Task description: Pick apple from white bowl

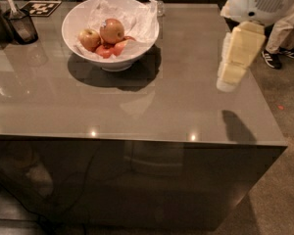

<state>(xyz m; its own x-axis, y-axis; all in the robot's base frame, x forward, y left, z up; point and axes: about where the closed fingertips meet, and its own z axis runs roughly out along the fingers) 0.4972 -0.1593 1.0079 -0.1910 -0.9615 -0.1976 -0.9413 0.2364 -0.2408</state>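
The apple, round and reddish-orange, lies in the white bowl at the table's back, on crumpled white paper. A smaller yellow apple lies to its left, and small red fruits lie in front of it. My gripper, on a cream-coloured arm, hangs above the table's right side. It is well to the right of the bowl and touches nothing. Its shadow falls near the table's front right corner.
The grey glossy table has its right edge close to the arm. A dark container with a utensil and a black-and-white tag sit at the far left. A small glass stands behind the bowl. A person stands at the far right.
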